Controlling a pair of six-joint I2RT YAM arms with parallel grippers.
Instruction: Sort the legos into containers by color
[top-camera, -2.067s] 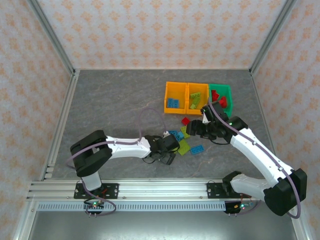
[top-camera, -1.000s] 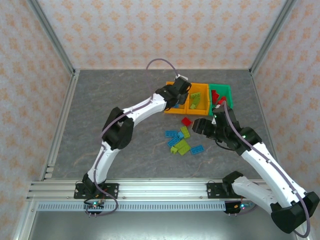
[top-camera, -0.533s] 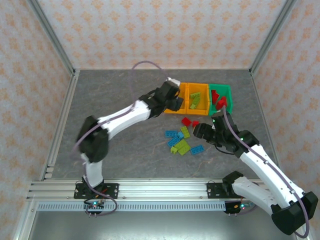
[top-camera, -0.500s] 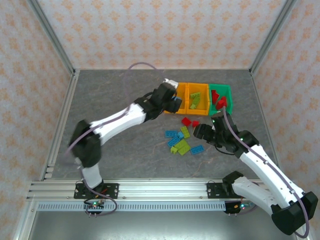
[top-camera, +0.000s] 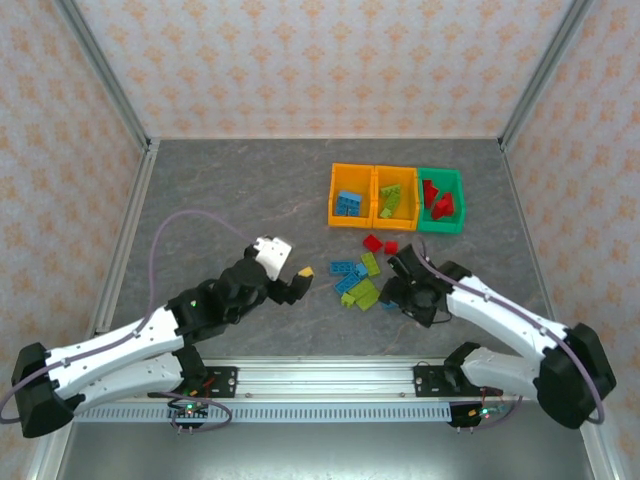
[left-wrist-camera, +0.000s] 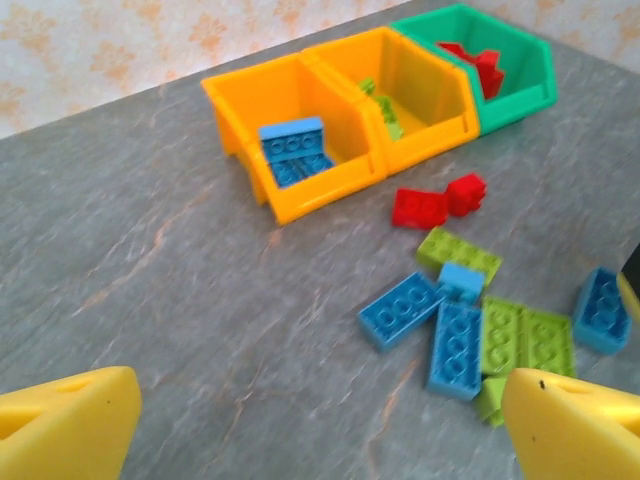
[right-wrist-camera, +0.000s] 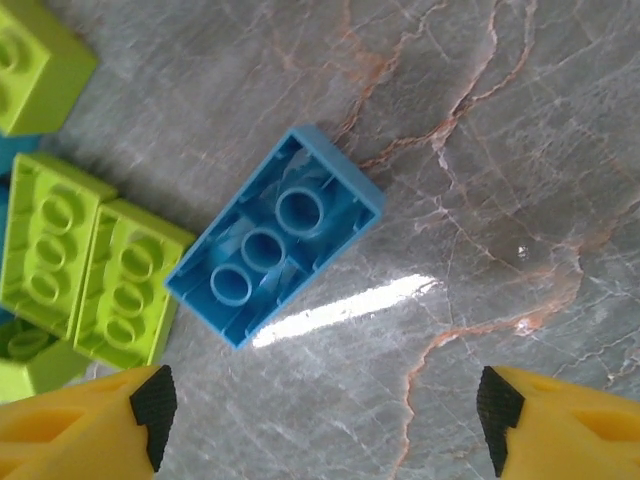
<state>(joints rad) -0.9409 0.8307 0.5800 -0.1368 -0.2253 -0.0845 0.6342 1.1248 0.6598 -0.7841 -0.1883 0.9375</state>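
Top external view: three containers (top-camera: 395, 226) side by side in a row on the far right part of the bench (top-camera: 220, 200). By bin: left orange bin (top-camera: 350, 168) with blue legos (top-camera: 348, 202); middle orange bin (top-camera: 395, 169) with lime green legos (top-camera: 392, 198); green bin (top-camera: 441, 172) at the right end with red legos (top-camera: 438, 200). Just nearer than the row, a loose cluster (top-camera: 364, 293) of unsorted bricks: two red ones (top-camera: 373, 242) closest to the bins, then blue and lime pieces, several touching. Right wrist view: one blue brick (right-wrist-camera: 275, 250) upside down, studs against the bench, three hollow tubes facing up, long axis diagonal from lower left to upper right, lower corner just beside a pair of lime pieces (right-wrist-camera: 130, 285) lying flat, edge to edge. Above it, right end effector (right-wrist-camera: 320, 425) with fingers spread wide, gripping nothing, clear of the brick. Left wrist view: left end effector (left-wrist-camera: 320, 440) likewise wide open and empty, high over bare bench to the left of the cluster, aimed toward the bins.
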